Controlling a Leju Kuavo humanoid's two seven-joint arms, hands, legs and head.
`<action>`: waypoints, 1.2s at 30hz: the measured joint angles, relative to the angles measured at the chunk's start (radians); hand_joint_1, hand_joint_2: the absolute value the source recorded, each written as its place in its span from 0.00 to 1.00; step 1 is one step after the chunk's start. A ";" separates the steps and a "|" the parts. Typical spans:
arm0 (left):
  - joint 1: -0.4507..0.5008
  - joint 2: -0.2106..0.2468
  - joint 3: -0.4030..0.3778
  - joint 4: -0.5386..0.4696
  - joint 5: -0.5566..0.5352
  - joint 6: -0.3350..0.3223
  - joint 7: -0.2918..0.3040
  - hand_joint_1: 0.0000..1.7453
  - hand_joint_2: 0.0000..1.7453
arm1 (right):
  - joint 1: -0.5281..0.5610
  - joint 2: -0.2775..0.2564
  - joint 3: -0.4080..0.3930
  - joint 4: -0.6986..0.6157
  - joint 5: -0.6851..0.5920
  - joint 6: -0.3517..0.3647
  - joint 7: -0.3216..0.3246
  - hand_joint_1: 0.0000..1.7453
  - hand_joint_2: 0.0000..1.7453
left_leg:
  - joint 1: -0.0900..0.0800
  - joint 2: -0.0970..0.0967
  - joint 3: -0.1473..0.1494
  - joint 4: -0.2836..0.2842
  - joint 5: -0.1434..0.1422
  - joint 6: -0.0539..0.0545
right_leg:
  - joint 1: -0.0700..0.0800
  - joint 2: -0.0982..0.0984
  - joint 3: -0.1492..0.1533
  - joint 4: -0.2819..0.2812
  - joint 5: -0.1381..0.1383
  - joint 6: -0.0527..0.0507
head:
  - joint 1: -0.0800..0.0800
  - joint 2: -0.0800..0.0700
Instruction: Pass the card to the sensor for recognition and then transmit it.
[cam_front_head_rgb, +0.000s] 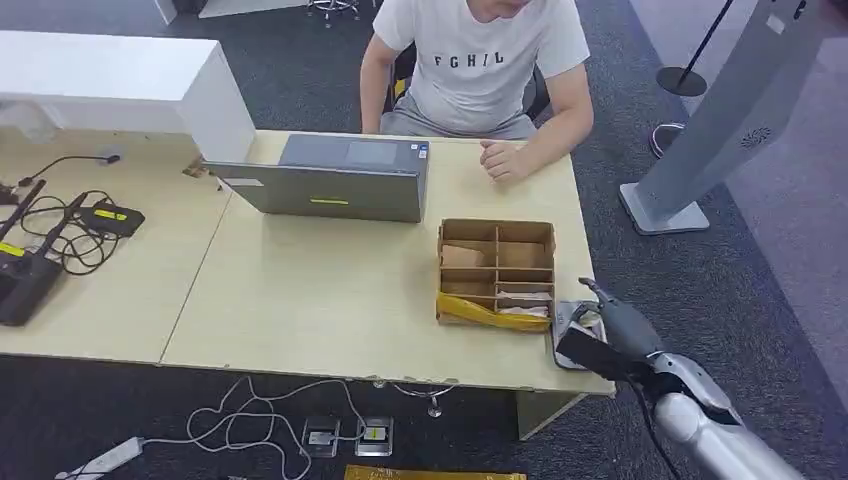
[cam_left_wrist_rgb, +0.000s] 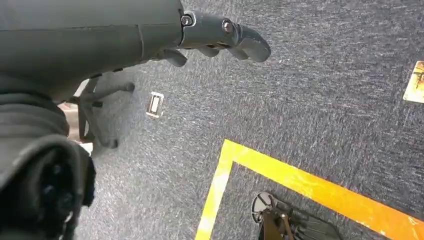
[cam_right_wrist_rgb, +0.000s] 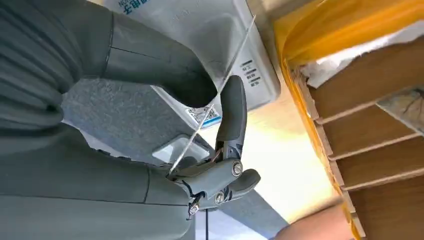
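While my right hand (cam_right_wrist_rgb: 210, 135) pinches the card (cam_right_wrist_rgb: 215, 100) edge-on between thumb and a finger, I have it right over the white sensor (cam_right_wrist_rgb: 250, 60) that sits at the near right corner of the surface (cam_front_head_rgb: 320, 290), just beside the cardboard box (cam_front_head_rgb: 497, 272) with its compartments. In the right wrist view the card shows as a thin line crossing the sensor's face, so it looks tilted rather than flat to it; I cannot tell whether it touches.

I judge the step in hand to be the reading. To do it well I would turn the wrist so the card's broad face lies parallel to the sensor's top, bring it down close, and hold it steady, keeping the thumb off the middle of the card. The pinch is near one edge, so I would move slowly to avoid the card swivelling or slipping out.

My left hand (cam_left_wrist_rgb: 220, 40) hangs over the dark carpet with its fingers open and holding nothing.

A person (cam_front_head_rgb: 480, 60) sits across the surface behind a laptop (cam_front_head_rgb: 330, 180), one hand (cam_front_head_rgb: 503, 158) resting on it, likely the one to receive the card.
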 joint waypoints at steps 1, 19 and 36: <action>0.000 0.000 0.000 0.000 0.000 0.000 0.000 0.00 0.00 | -0.001 0.000 0.000 0.000 -0.003 0.001 0.000 1.00 1.00 | 0.000 0.000 0.000 0.000 0.000 0.000 | 0.000 0.000 0.000 0.000 0.000 0.000 | 0.000 0.000; 0.000 0.010 0.000 0.000 0.005 -0.018 -0.037 0.00 0.00 | -0.153 -0.102 -0.148 -0.193 -0.068 0.086 0.068 1.00 1.00 | 0.000 0.001 0.000 0.000 0.000 0.000 | -0.001 0.000 0.000 0.000 0.000 0.000 | 0.000 0.000; -0.001 0.016 -0.001 0.000 -0.016 -0.077 -0.071 0.00 0.00 | -0.222 -0.139 -0.240 -0.299 -0.030 0.164 0.054 1.00 1.00 | 0.000 0.001 0.000 0.000 0.000 0.000 | 0.000 0.000 0.000 0.000 0.000 0.000 | 0.000 0.000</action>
